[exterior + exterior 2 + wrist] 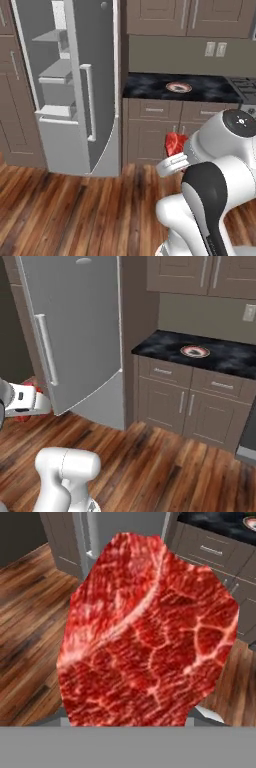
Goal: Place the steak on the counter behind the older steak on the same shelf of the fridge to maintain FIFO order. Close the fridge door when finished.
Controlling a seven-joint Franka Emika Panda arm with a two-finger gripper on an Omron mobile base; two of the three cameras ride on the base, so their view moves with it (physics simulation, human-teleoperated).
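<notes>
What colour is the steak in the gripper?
Bright red with paler pinkish-white streaks; the steak shows best in the hand view.

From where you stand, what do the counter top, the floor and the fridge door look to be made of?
The counter: looks like polished black stone, going by its thin pale veining. The floor: seemingly wood planks, brown grain streaks, slightly glossy. The fridge door: smooth grey-silver panel, probably brushed or painted metal; the render leaves it open. Its bar handle looks paler, maybe metal too.

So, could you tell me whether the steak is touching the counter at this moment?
Apart. In the left base view the steak hangs at the gripper in front of the drawers, well below the counter, with open space between them.
</notes>
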